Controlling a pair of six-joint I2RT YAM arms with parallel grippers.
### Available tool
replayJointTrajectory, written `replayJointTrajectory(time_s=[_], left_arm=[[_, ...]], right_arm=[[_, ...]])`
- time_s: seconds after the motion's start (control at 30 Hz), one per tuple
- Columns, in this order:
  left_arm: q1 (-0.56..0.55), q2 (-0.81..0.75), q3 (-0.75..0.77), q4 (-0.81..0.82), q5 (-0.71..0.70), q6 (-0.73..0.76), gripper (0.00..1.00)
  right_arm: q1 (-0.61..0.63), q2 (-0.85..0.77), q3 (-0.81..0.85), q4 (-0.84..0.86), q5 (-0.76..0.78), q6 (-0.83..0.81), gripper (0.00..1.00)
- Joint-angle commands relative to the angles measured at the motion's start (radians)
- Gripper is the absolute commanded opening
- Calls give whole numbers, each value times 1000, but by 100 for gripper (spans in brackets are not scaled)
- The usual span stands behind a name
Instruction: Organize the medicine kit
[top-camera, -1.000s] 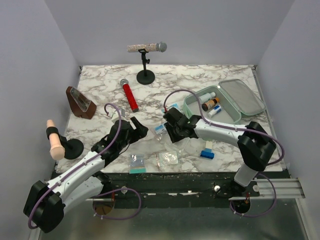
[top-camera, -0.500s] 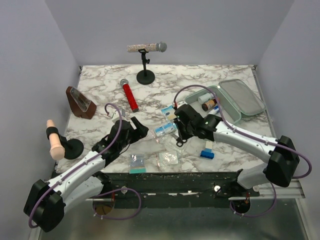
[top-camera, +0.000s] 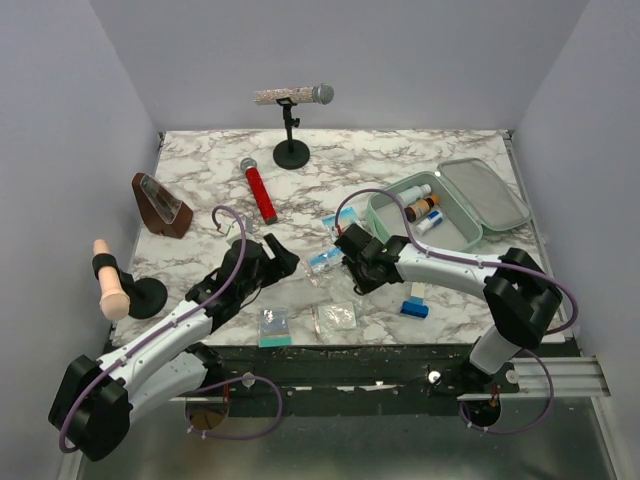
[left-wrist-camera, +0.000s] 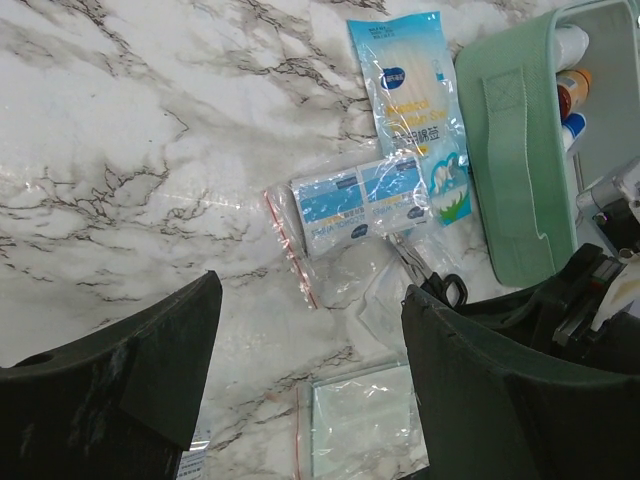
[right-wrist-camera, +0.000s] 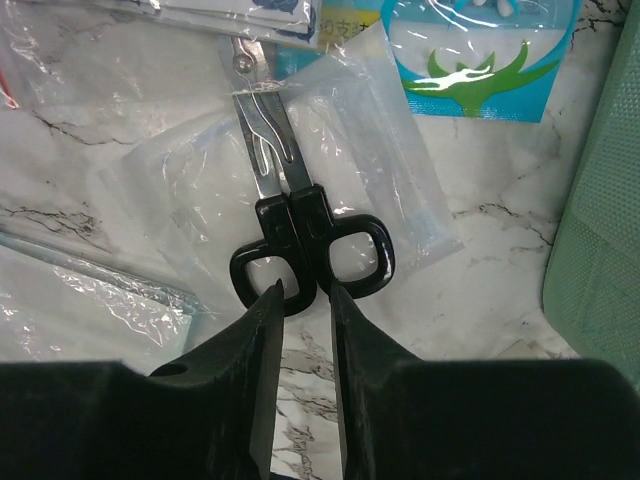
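Note:
The mint-green medicine kit (top-camera: 384, 222) lies open at the right rear, lid (top-camera: 487, 192) folded back and small bottles (top-camera: 421, 205) inside. Its wall shows in the left wrist view (left-wrist-camera: 510, 150) and the right wrist view (right-wrist-camera: 600, 200). Black-handled scissors (right-wrist-camera: 310, 215) lie on a clear bag just left of the kit, and show in the right wrist view and the left wrist view (left-wrist-camera: 440, 285). My right gripper (right-wrist-camera: 305, 292) is low over them (top-camera: 360, 277), its narrow jaws part open at the handle rings. My left gripper (left-wrist-camera: 310, 292) is open and empty (top-camera: 280, 255).
A cotton-swab packet (left-wrist-camera: 415, 100) and a bagged blue-white packet (left-wrist-camera: 360, 205) lie left of the kit. Two clear bags (top-camera: 273, 325) (top-camera: 335, 317) and a small blue-and-white box (top-camera: 414, 300) lie near the front edge. A red microphone (top-camera: 258, 190), mic stand (top-camera: 292, 150) and brown wedge (top-camera: 160, 205) stand behind.
The right arm swung right and stretched out half a second ago, then drew back left; its gripper now sits at the scissors' handles. The left arm has barely moved.

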Motion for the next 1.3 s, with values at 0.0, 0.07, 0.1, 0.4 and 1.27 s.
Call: replayJointTrajectory(time_s=[0.0,0.07,0.1,0.4,1.27], left_arm=[[-3,-13,-10,7,14,2,83],[-3,-7,-5,7,14,7,83],[-3,-4,-4,6,14,7,83],[-3,5,7,-1,15,16,83],[-3,5,-7,1,12,11,83]], right_arm=[[3,20,-1,50,27,-27,33],[3,29,7,50,40,-28,34],[3,32,10,47,43,-25,35],[2,24,13,51,70,-36,47],[2,62,36,111,81,-116,48]])
